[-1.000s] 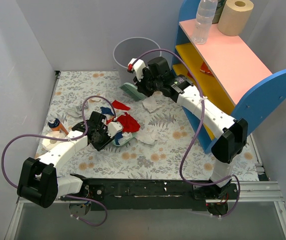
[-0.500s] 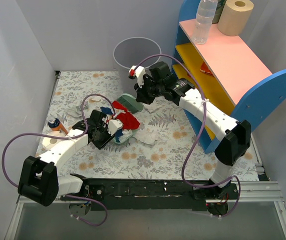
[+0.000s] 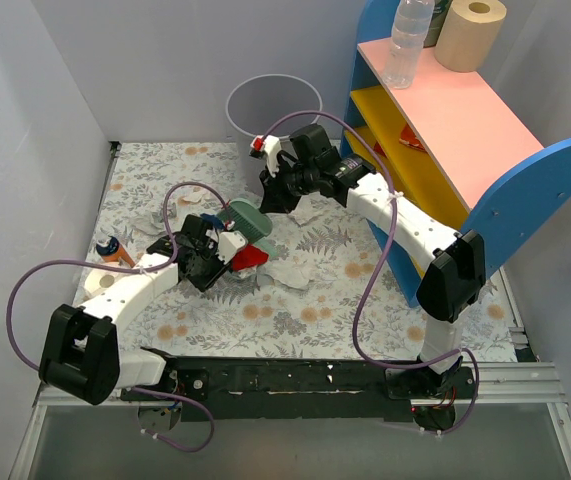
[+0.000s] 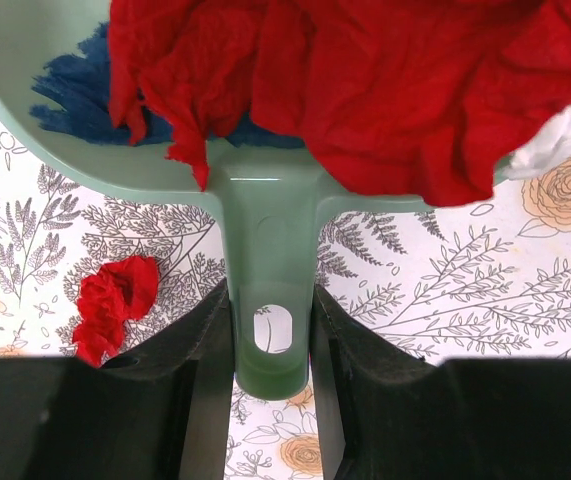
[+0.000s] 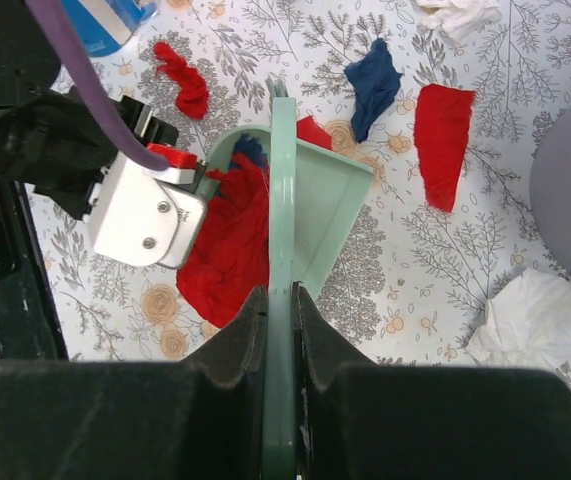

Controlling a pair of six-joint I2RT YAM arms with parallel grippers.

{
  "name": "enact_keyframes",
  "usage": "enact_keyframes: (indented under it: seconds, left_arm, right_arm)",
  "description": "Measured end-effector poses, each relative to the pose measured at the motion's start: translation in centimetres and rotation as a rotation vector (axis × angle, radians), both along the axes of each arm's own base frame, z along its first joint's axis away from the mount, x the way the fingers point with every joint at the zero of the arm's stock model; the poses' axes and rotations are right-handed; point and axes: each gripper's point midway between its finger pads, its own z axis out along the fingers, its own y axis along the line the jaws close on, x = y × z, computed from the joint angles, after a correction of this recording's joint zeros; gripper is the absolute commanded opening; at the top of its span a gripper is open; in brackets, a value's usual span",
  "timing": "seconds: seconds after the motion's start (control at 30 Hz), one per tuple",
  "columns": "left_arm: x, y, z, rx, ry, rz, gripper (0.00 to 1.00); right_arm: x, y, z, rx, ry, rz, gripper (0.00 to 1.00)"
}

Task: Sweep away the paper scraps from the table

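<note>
The left gripper (image 4: 272, 335) is clamped on the handle of the mint-green dustpan (image 4: 265, 225), its jaws pressing both sides of the stem. The right gripper (image 5: 280, 330) is closed around the thin handle of the green brush (image 5: 283, 200), which reaches out over the pan. Most of the paper scraps (image 4: 365, 90) sit in the pan: a big red crumple over dark blue. Others lie loose on the table (image 4: 445, 290) — a small red wad (image 4: 110, 305) beside the pan's handle, a red strip (image 5: 443, 140) and a blue piece (image 5: 375, 80) just beyond its rim, and white tissue (image 5: 535, 320) further off. A white bin (image 3: 233, 105) stands at the table's far edge.
</note>
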Motion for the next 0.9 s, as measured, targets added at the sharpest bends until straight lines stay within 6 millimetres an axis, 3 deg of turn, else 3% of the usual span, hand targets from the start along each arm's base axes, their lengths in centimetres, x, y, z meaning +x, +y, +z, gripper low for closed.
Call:
enact_keyframes:
  seconds: [0.27, 0.57, 0.7, 0.9]
  left_arm:
    - [0.8, -0.4, 0.0, -0.005, -0.003, 0.005, 0.0]
    - [0.8, -1.0, 0.2, -0.033, 0.0, -0.009, 0.0]
    - [0.9, -1.3, 0.5, -0.049, -0.002, -0.015, 0.0]
    - [2.3, -1.8, 2.5, -0.073, -0.043, 0.003, 0.0]
  right_arm:
    - [0.0, 0.0, 0.3, 0.012, 0.016, -0.001, 0.01]
    - [4.8, -1.6, 3.3, -0.047, -0.236, -0.131, 0.01]
    - [6.0, -2.4, 3.6, -0.076, -0.283, -0.17, 0.01]
    - [7.0, -4.1, 4.0, -0.11, -0.327, -0.22, 0.01]
